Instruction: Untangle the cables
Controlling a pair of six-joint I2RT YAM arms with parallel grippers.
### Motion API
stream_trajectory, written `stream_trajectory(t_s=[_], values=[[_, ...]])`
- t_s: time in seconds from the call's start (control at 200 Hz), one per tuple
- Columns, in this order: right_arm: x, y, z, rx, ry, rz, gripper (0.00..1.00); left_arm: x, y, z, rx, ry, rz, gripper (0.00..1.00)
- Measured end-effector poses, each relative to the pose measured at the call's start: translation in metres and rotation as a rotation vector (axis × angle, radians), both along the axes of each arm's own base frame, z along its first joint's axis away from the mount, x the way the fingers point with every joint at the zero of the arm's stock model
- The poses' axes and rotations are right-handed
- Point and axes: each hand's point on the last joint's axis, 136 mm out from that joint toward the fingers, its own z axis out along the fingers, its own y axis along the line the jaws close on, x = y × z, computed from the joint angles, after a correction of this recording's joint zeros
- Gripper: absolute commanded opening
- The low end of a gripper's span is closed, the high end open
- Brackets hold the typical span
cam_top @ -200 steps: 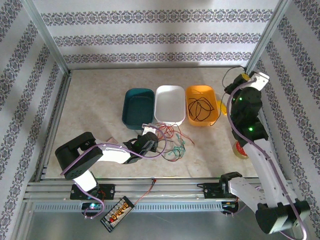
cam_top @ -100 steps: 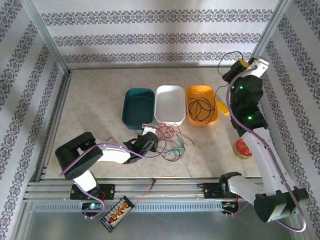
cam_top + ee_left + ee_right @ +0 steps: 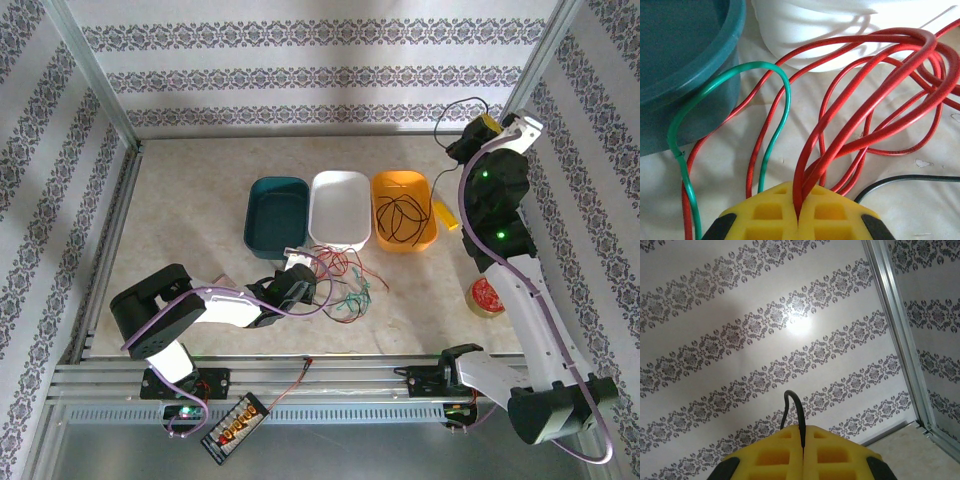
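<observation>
Cables (image 3: 345, 283) were red, green and black. Teal tub (image 3: 275, 212), white tub (image 3: 340, 207), orange tub (image 3: 420, 190). Wallpaper (image 3: 300, 72) was white with grey floral bands. Table (image 3: 190, 210) was beige, faintly marbled. Left gripper (image 3: 799, 220) and right gripper (image 3: 803, 442) were yellow at the tips. Tape roll (image 3: 487, 297) was red.

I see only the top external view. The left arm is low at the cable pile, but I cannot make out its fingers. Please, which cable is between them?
Observer: The left wrist view shows the left fingers shut on a red cable; its loops come up out of the seam between them.
Operator: Is the green one also caught there?
Observer: It seems not. The green cable arches to the left of that seam, beside the red loops.
Operator: And the right arm, raised at the far corner?
Observer: In the right wrist view the right fingers are shut on a thin black cable.
</observation>
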Motion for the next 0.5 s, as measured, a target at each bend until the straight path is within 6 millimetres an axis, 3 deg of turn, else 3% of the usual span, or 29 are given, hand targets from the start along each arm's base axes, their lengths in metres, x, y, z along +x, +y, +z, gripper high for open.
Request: stream_trajectory(t_s=[0.13,0.375,0.5], values=[[-0.011,-0.008,-0.018,0.024,0.024,-0.033,0.0,0.0,0.0,0.0,0.0,0.0,0.0,0.0],[-0.05,-0.037,-0.089,0.029,0.151,-0.175,0.0,0.0,0.0,0.0,0.0,0.0,0.0,0.0],[-0.071,-0.051,-0.106,0.002,0.19,-0.25,0.0,0.0,0.0,0.0,0.0,0.0,0.0,0.0]])
